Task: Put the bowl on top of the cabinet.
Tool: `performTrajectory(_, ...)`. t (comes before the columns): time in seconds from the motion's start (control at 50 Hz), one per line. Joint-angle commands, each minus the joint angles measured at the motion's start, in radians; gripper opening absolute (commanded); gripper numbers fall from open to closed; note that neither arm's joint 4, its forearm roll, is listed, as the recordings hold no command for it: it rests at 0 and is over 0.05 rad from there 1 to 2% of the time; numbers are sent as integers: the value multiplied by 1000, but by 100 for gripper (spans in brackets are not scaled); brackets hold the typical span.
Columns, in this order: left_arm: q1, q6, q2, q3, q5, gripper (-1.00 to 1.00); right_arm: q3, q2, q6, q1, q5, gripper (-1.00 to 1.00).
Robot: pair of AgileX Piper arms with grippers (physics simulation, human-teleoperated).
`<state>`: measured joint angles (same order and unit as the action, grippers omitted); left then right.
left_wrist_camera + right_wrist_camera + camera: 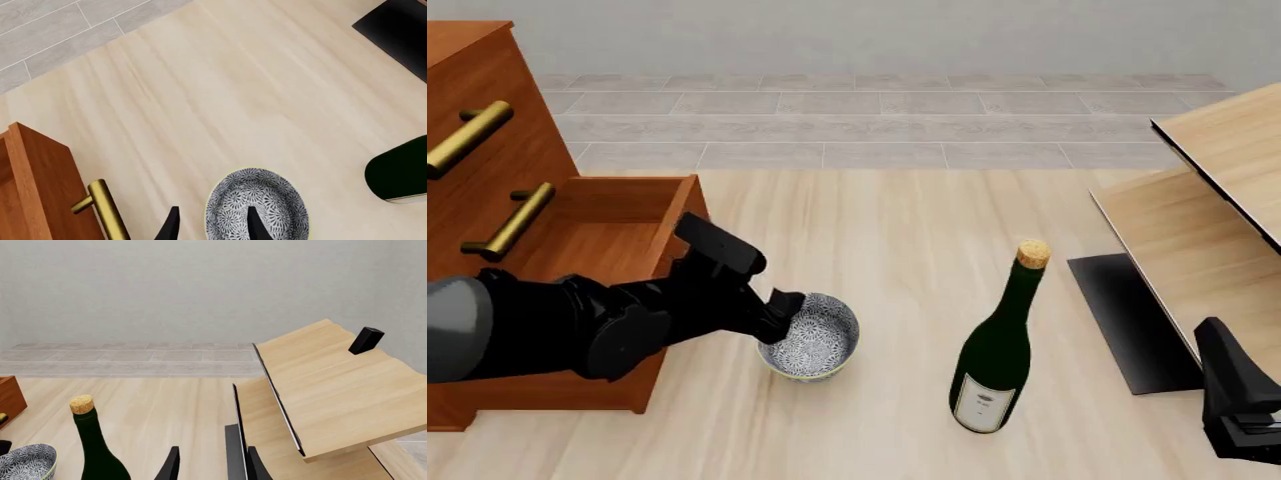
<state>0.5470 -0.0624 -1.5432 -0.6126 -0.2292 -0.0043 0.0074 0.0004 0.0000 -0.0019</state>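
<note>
The bowl (810,337) was seen standing upright on the tabletop (894,240), near the front edge, just beside the cabinet (507,120) at the left edge, whose lowest drawer (614,225) was pulled out. The left claw (211,222) was spread astride the bowl's rim, one finger inside and one outside. The right claw (212,465) was spread too, holding nothing. A wine bottle (1001,350) stood nearby.

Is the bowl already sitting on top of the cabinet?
No, the bowl rests on the table beside the cabinet, next to the wine bottle.
</note>
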Motion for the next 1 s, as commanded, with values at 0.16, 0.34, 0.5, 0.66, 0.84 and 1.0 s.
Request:
performTrajectory(0.16, -11, -5, -53, -9, -24, 100, 0, 0, 0, 0, 0, 100)
performTrajectory(0.34, -12, -3, -78, -15, -31, 100, 0, 0, 0, 0, 0, 100)
performTrajectory(0.5, -16, -10, -97, -17, -42, 100, 0, 0, 0, 0, 0, 100)
performTrajectory(0.66, -19, -13, -107, -14, -52, 100, 0, 0, 0, 0, 0, 100)
performTrajectory(0.84, -19, -16, -127, -11, -65, 100, 0, 0, 0, 0, 0, 100)
performTrajectory(1.0, -23, -17, -135, -10, -69, 100, 0, 0, 0, 0, 0, 100)
